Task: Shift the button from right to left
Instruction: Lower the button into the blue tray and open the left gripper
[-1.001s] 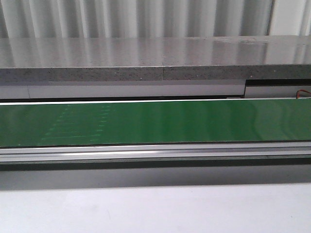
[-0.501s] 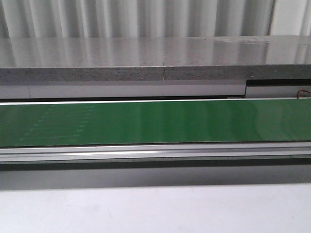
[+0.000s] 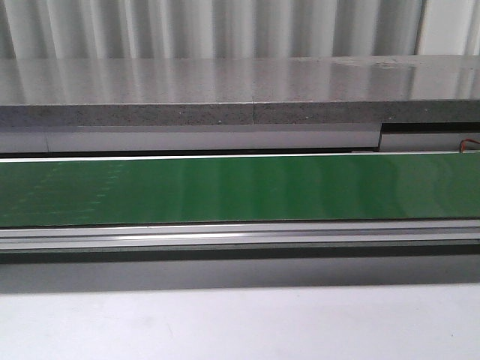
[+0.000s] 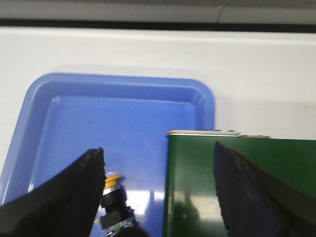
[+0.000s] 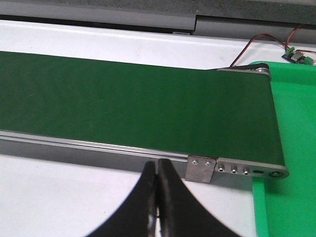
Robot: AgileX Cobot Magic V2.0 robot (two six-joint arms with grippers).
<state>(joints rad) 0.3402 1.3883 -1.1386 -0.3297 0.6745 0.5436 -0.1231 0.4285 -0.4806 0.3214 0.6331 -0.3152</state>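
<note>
With the button (image 4: 114,202) already lying in the blue tray (image 4: 34,143), the transfer looks essentially done, and the step in hand appears to be the finish of the left-side placement. Taking the green conveyor belt (image 3: 240,189) as the landmark: nearest in the left wrist view, the left gripper (image 4: 158,192) hangs with its two dark fingers (image 4: 79,187) spread wide and nothing between them. The button rests on the tray floor just beside the inner edge of one finger; whether they touch I cannot tell. Its yellow-orange head, black collar and a bit of the contact block show, and it lies tipped on its side. The tray sits at the belt's left end, its floor running under that end. Beyond the tray is bare white table (image 4: 261,64).

At the belt's other end, the right gripper (image 5: 157,197) hovers on the near side of the belt frame (image 5: 232,170), its fingers pressed together with nothing visible between them. A green tray (image 5: 296,148) lies at that right end, and past it a small circuit board (image 5: 296,57) with red and black wires.

In the front view the belt surface is bare, and behind it runs a grey stone-like ledge (image 3: 240,90) against a corrugated wall (image 3: 225,26).

My judgement is that the next move calls for the left arm to rise straight off the tray without brushing the button, and for both arms to settle clear of the belt.
</note>
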